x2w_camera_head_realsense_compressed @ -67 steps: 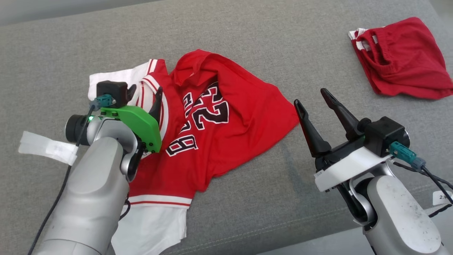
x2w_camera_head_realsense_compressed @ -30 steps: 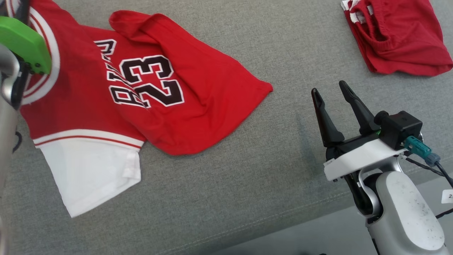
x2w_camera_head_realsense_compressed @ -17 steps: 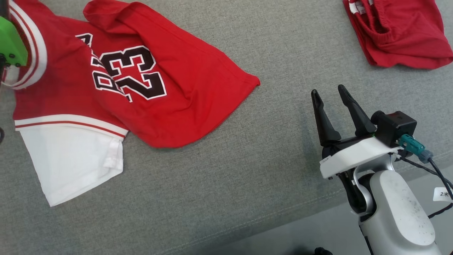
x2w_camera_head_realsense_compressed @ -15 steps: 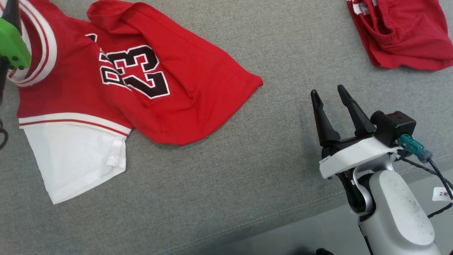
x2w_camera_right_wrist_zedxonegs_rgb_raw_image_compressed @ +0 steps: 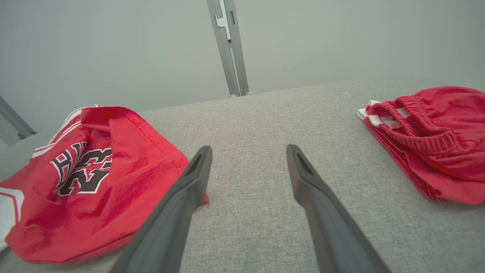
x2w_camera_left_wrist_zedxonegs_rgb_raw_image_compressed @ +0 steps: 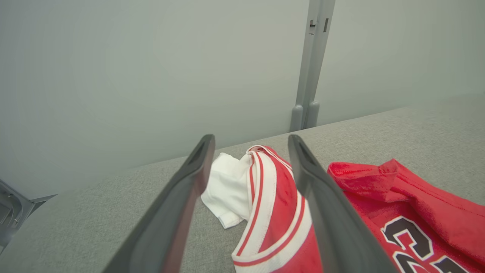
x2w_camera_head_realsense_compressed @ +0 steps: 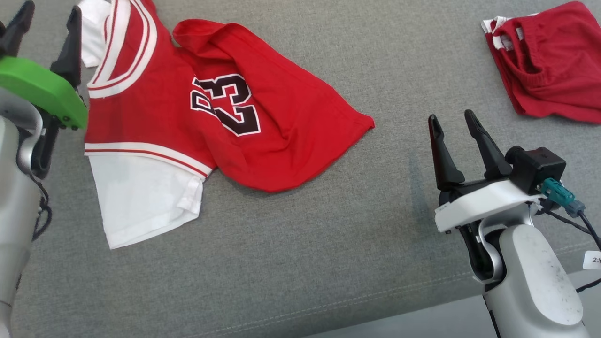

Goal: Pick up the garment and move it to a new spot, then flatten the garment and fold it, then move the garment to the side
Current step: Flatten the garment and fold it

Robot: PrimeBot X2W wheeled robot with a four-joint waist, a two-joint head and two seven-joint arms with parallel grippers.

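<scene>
- left gripper spread wide, empty, just beside the collar of the jersey
- right gripper also spread, empty, above bare surface
- jersey lies rumpled at surface's left; red shorts well apart, far right

Left claw still spread, empty, beside jersey collar.

Legible markings: two.
Red garment carries "23" in black, white-edged numerals; adjoining lettering creased, unreadable. A white tag at the head view's right edge reads "2", remainder cut off.
</scene>
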